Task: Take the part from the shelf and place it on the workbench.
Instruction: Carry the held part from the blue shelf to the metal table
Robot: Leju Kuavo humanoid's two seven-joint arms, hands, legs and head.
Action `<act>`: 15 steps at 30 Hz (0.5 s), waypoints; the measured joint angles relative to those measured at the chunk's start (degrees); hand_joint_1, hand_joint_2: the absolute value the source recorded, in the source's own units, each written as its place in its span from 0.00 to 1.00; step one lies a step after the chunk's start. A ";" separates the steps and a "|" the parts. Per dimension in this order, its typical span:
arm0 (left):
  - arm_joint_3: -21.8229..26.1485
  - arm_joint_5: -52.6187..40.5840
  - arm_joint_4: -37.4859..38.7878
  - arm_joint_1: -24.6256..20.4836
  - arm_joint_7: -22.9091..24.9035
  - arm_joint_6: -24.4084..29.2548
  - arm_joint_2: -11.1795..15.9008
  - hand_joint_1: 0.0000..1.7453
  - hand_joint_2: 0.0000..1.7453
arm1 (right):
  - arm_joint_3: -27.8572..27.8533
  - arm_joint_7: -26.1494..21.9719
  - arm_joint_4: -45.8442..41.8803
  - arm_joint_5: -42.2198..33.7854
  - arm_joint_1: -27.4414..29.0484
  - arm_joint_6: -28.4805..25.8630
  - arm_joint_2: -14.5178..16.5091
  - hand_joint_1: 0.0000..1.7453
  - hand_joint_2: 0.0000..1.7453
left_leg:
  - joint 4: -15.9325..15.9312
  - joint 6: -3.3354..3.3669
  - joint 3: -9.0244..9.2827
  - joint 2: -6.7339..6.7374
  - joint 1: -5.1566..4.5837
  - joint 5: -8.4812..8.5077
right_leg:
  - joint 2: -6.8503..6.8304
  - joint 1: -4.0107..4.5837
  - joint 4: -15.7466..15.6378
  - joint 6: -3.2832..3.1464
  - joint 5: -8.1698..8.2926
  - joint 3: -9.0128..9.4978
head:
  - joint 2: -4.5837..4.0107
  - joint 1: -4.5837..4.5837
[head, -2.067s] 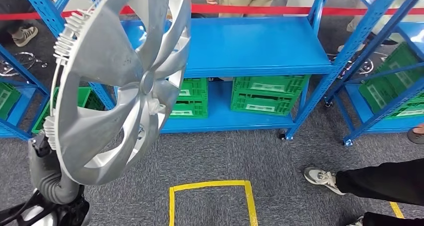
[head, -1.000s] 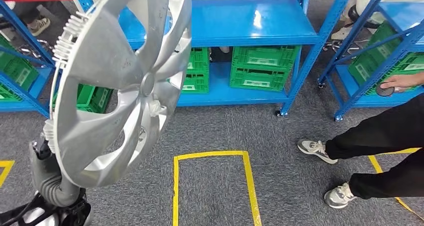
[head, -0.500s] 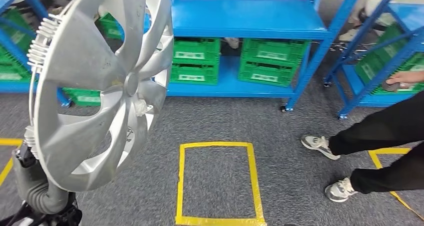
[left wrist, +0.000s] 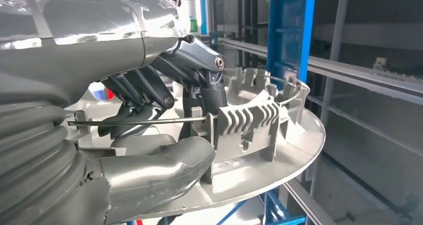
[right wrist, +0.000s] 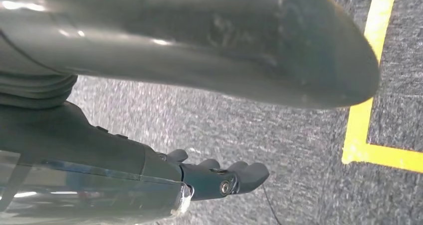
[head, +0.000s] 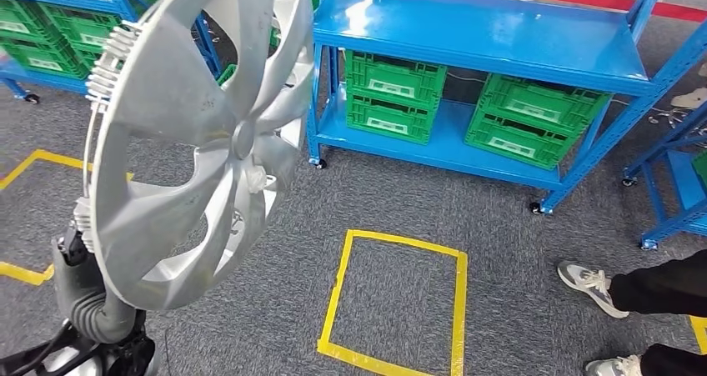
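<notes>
My left hand [left wrist: 164, 110] grips the hubcap [head: 196, 134] at its rim: the left wrist view shows my dark fingers [left wrist: 144, 93] behind the ribbed clips and wire ring, the thumb [left wrist: 159, 160] pressed against the inner face; from the head view these are hidden behind the disc. My right hand [right wrist: 219, 177] hangs over grey carpet [right wrist: 279, 125], fingers curled in, holding nothing. The hubcap is silver, multi-spoked, upright on edge at near left. Beyond, a blue shelf [head: 475, 30] carries green crates [head: 467, 109] on its lower level; their contents cannot be told. A yellow taped square [head: 396, 297] marks the floor, with a person's shoe [head: 588, 284] to its right.
</notes>
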 joint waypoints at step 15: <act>0.00 -0.03 -0.05 -0.01 -0.01 0.08 -0.04 1.00 1.00 | 0.00 -0.20 0.01 0.14 0.23 0.06 -0.05 0.00 0.00 | -2.56 1.57 3.71 7.02 -0.16 -0.76 | -7.21 -0.02 0.44 2.36 -0.38 -0.15 | 0.00 -2.70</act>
